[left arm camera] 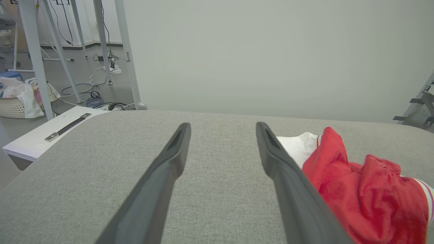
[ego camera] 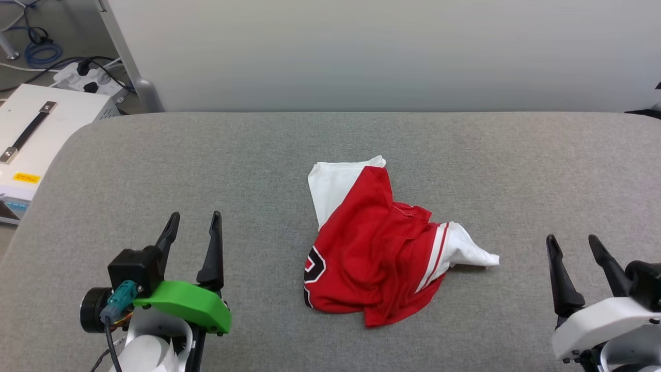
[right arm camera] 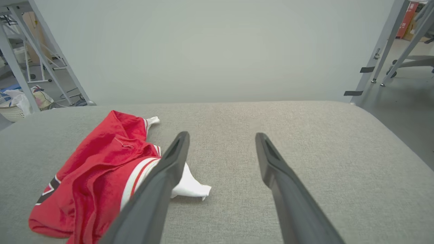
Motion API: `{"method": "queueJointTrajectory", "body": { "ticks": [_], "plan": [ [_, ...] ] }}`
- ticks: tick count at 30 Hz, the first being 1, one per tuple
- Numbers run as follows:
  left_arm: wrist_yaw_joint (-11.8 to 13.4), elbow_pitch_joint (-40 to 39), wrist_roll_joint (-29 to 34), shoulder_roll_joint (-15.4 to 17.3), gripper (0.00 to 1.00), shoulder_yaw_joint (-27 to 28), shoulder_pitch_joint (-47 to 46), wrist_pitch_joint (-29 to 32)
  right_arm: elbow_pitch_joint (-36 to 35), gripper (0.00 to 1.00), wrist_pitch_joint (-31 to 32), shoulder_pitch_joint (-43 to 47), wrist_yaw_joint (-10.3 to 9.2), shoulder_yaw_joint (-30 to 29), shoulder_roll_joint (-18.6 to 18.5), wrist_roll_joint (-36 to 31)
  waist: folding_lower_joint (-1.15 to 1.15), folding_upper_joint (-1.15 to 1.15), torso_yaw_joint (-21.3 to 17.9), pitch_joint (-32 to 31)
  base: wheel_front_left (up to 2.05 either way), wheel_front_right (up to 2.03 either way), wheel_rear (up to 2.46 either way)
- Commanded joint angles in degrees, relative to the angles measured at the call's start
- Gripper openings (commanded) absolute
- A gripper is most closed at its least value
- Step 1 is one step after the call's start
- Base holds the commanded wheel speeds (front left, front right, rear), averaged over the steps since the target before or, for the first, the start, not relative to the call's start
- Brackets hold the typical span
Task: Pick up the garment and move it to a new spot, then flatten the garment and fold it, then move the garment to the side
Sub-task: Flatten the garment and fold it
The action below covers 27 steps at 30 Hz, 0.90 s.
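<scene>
Shirt (ego camera: 372,248) is crumpled in a heap mid-bench (ego camera: 155,155), roughly between the two hands and touching neither. Left hand (ego camera: 195,214): fingers spread wide, nothing in it, well off to the shirt's left. Right hand (ego camera: 572,238): same, wide open and empty, off to the right, nearest the white sleeve (ego camera: 472,253) that pokes out toward it.

Handling, my read: thin, light, floppy fabric, probably a bit slick (looks like sports-jersey weave). It has no stiffness, so it will sag and bunch from a single pinch. Stacked layers may come up together or slip out. The bench cover looks like rough grey cloth, so dragging could snag rather than slide.

Where to grab: that white sleeve is the easiest loose edge for the right hand. The far sleeve (ego camera: 335,186) or the red fold by the black number (ego camera: 314,268) suits the left. Pinch low at a fold, at two points, and lift clear before moving.

Containers: a pale basket (left arm camera: 10,110) on the floor off to the left has light cloth heaped in it (can't tell which items). A white case (ego camera: 36,129) with a strap handle sits beside the bench, lid shut, contents not visible.
</scene>
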Motion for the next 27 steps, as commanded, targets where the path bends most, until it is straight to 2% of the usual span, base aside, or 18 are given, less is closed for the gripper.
{"method": "queueJointTrajectory", "body": {
  "ticks": [1,6,13,21,27],
  "plan": [
    [0.54,-0.51,-0.37,-0.15,1.0,0.19,0.77,0.03,1.16,1.0,1.32,0.42,-0.04,-0.52,0.03,0.78,0.0,0.0,0.06,0.31,0.0,0.0,0.0],
    [0.73,-1.39,-0.48,-1.54,1.0,-0.57,-0.28,-0.4,7.84,1.0,7.25,-1.32,-0.04,-2.2,-0.04,3.26,0.0,0.0,1.8,2.01,0.0,0.0,0.0],
    [0.56,-0.47,0.02,-3.31,1.0,-1.51,-2.92,-1.93,16.4,1.0,14.54,-7.48,-0.04,-1.2,-4.66,7.32,0.0,0.0,6.34,5.19,0.0,0.0,0.0],
    [-0.38,1.48,-0.26,-4.84,1.0,-1.81,-4.68,-3.56,22.51,1.0,23.58,-15.31,-0.04,6.11,-11.47,11.94,0.0,0.0,10.44,8.13,0.0,0.0,0.0],
    [-0.88,2.67,-0.42,-6.0,1.0,-1.77,-5.68,-4.37,29.49,1.0,28.33,-18.63,-0.04,11.42,-14.83,14.49,0.0,0.0,11.97,10.13,0.0,0.0,0.0]
  ]
}}
